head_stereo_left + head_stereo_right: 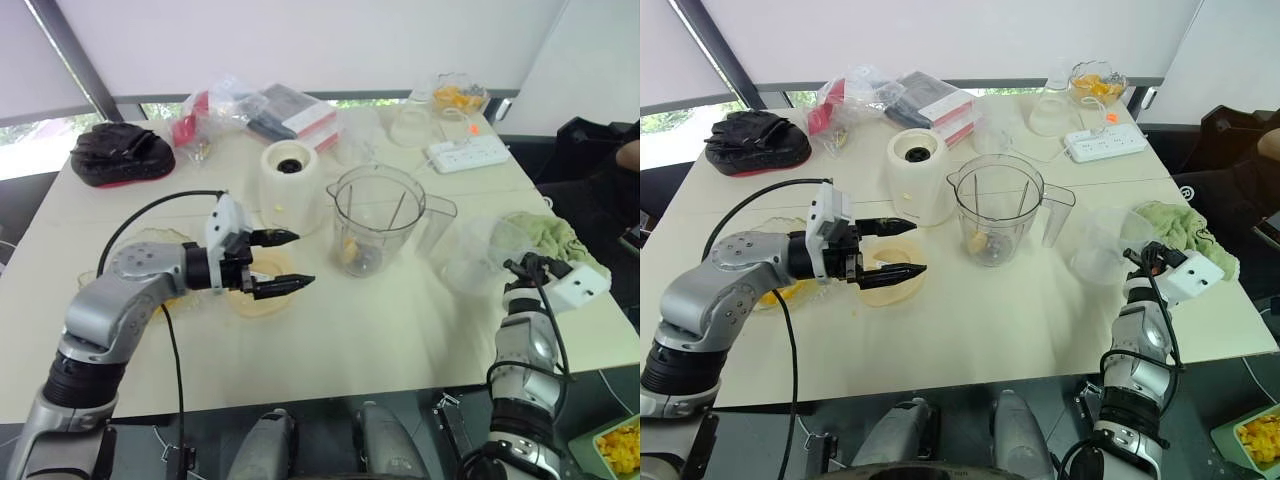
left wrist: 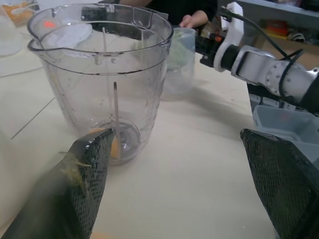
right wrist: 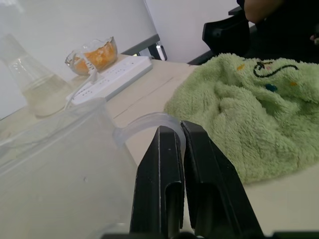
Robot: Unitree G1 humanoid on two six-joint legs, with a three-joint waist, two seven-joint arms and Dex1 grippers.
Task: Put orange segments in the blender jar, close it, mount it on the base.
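Left gripper [image 1: 286,261] gapes empty over a dish [image 1: 262,297]; right gripper [image 1: 524,266] is pinched closed on a clear plastic jug's handle beside a towel [image 3: 249,114].
Head view: jar [image 1: 377,217] stands beside the base [image 1: 290,185]. Left wrist: a segment [image 2: 113,147] lies inside, so dip for another and release well inside the rim.

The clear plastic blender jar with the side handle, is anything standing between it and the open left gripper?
Nothing visible does. The left gripper, jaws wide, points at the clear blender jar across bare cream tabletop. The cream-white cylindrical base stands off to one side, out of that line.
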